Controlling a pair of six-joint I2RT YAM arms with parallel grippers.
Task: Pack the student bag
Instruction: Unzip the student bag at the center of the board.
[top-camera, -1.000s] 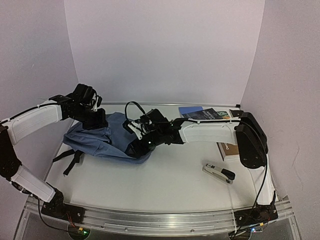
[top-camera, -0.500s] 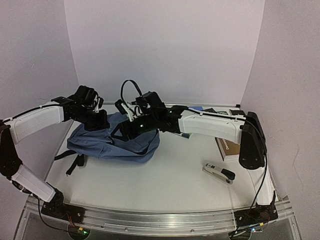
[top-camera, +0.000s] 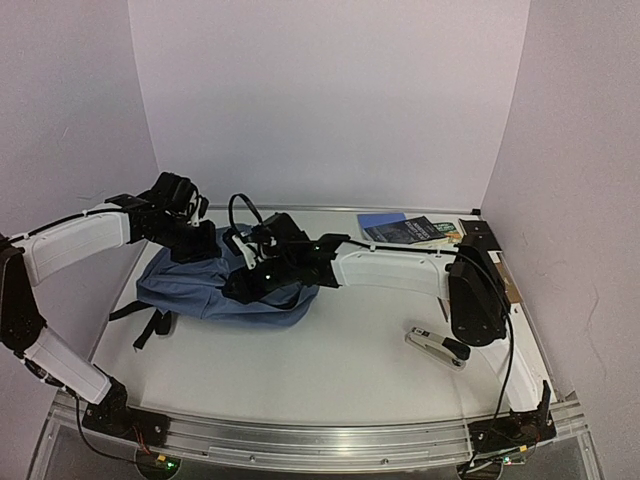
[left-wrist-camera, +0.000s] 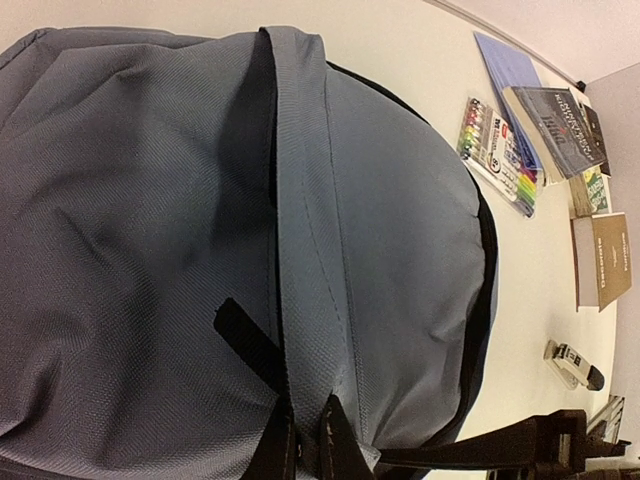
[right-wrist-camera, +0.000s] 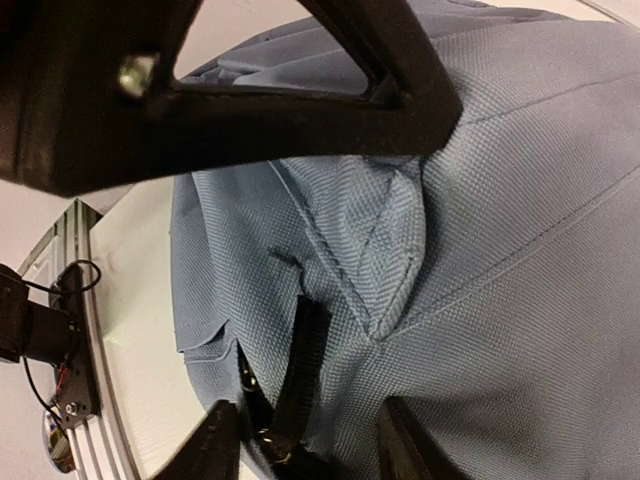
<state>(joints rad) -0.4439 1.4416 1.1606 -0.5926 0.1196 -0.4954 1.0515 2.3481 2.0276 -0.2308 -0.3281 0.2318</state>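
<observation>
Since half a second earlier, the right gripper (top-camera: 246, 276) has been lowered and drawn slightly leftward over the student bag (top-camera: 195, 290), a soft slate-blue backpack of finely woven fabric with black straps. The bag has sagged flatter onto the smooth white table (top-camera: 330, 380). The right forearm has been folded back, so a dark glossy rectangular book (top-camera: 410, 229) is now uncovered at the far edge. The left gripper (top-camera: 196, 240) has kept its place.

The bag lies on the left half of the table, with the left gripper at its far-left upper edge and the right gripper over its middle. In the left wrist view a flat grey-blue webbing band (left-wrist-camera: 305, 230) runs down the domed bag and is pinched between the closed left fingers at the bottom edge.

In the right wrist view the right fingers (right-wrist-camera: 218, 445) are held moderately apart, with nothing clamped. A black strap (right-wrist-camera: 302, 365) lies between them against the twill cloth (whether the tips press the fabric cannot be told).

A silver-and-black stapler (top-camera: 437, 347) lies well apart on the right.
</observation>
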